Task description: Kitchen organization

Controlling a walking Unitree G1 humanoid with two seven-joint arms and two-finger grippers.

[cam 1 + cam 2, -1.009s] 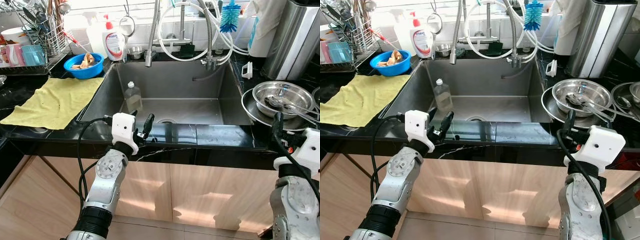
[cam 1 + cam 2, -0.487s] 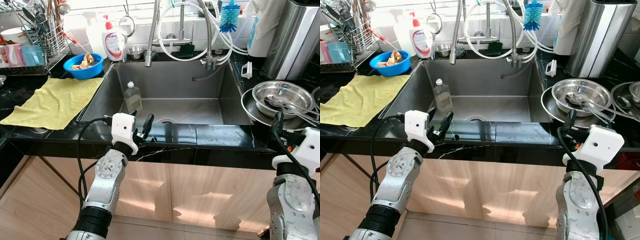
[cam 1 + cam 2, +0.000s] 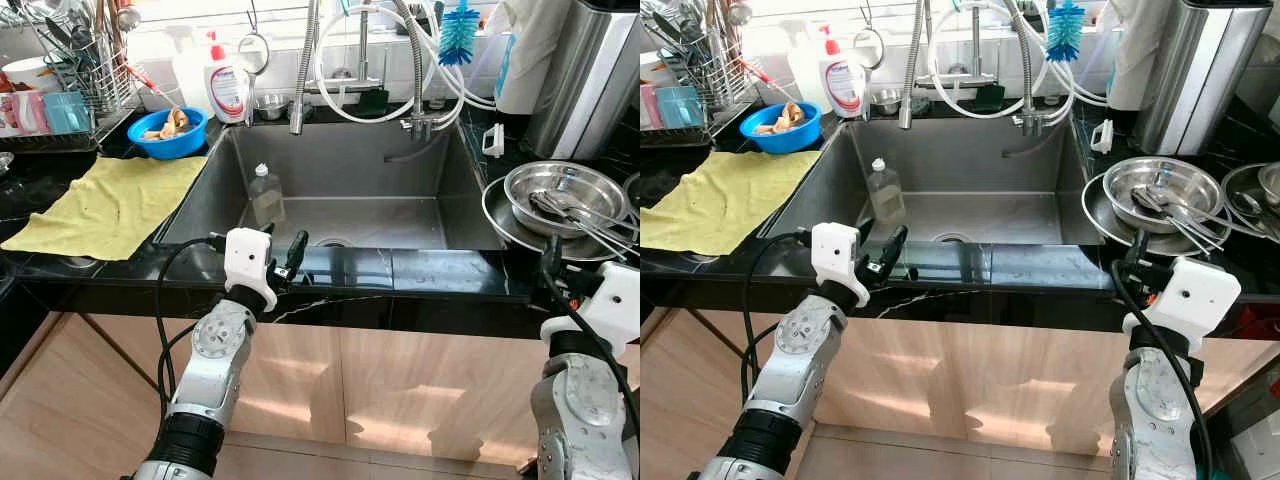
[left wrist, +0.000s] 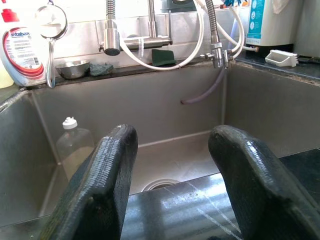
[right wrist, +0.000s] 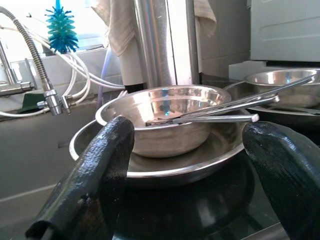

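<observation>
A steel bowl (image 3: 565, 187) holding long metal utensils (image 5: 220, 111) sits in a wide steel plate (image 5: 165, 167) on the black counter, right of the sink (image 3: 350, 215). My right gripper (image 5: 187, 190) is open and empty at the counter's front edge, just before that plate. In the sink's left part stands a clear plastic bottle (image 3: 265, 194). Open with nothing between its fingers, my left gripper (image 3: 285, 262) hovers at the sink's front rim, pointing into the basin toward the bottle (image 4: 75, 150).
A yellow cloth (image 3: 110, 200) lies on the left counter, with a blue bowl (image 3: 168, 130) of scraps and a dish rack (image 3: 70, 85) behind it. A soap bottle (image 3: 228, 88), hoses and a blue brush (image 3: 460, 30) line the back. A tall steel appliance (image 3: 585, 80) stands far right.
My right arm has sunk slightly at the counter's front edge. The left arm has not moved, but the utensils in the steel bowl have shifted.
</observation>
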